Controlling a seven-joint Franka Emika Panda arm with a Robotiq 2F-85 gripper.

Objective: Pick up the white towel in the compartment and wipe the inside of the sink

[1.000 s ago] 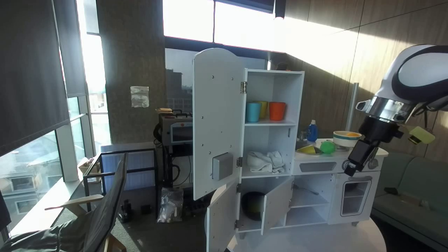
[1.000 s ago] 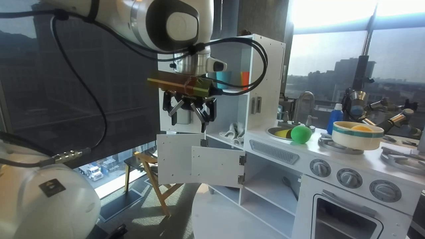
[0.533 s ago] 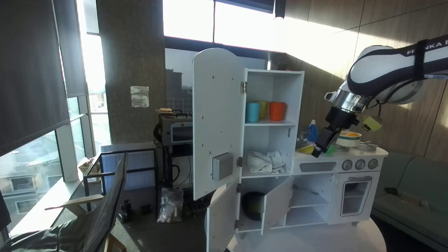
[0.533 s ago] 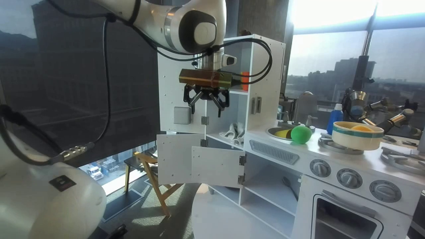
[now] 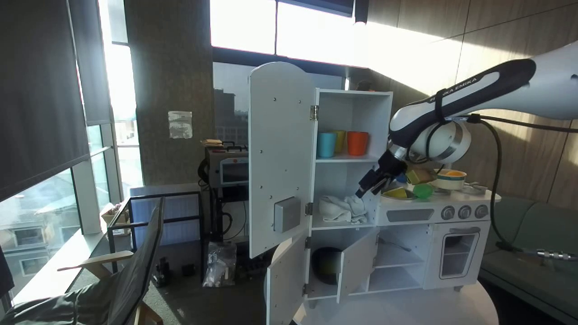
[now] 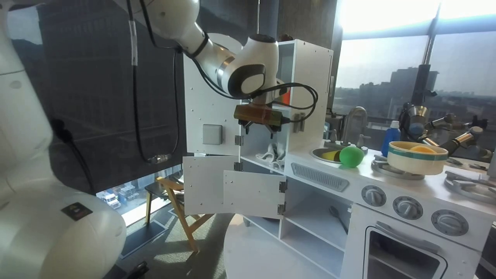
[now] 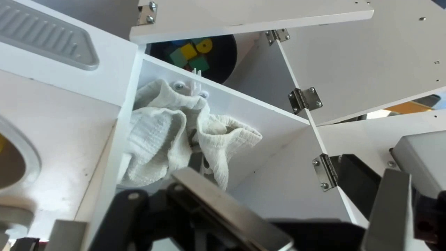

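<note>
Wood panelling (image 5: 429,67), partly sunlit, and bright windows (image 5: 244,27) stand behind the compartment (image 5: 332,178), a white-walled cubby of the tall cabinet (image 5: 336,108). The white towel (image 5: 339,210) lies bunched on the compartment's floor, nearer the wall on the side of the sink (image 7: 33,162). My gripper (image 6: 259,133) is positioned in front of the compartment, fingers (image 7: 226,205) spread wide apart; in the wrist view one overlaps the towel, and I cannot confirm contact.

Obstructions recorded: one tall door (image 5: 280,149) stands swung out beside the compartment, on the side away from the sink, and two low doors (image 6: 254,195) stand open beneath it. A side panel (image 6: 310,93) rises between the compartment and the sink. Past that panel, a yellow item (image 6: 330,155) lies in the sink, with a green ball (image 6: 351,157) just beside it. Farther from the compartment, along the same counter (image 6: 366,167), I note a blue bottle (image 6: 390,140) and a pale pot (image 6: 410,164) with a teal band.

Above the compartment I find a turquoise cup (image 5: 326,144), a yellow cup (image 5: 340,141) and an orange cup (image 5: 357,143). Below it sits a dark bowl (image 7: 226,52) holding coloured pieces (image 7: 188,51).
</note>
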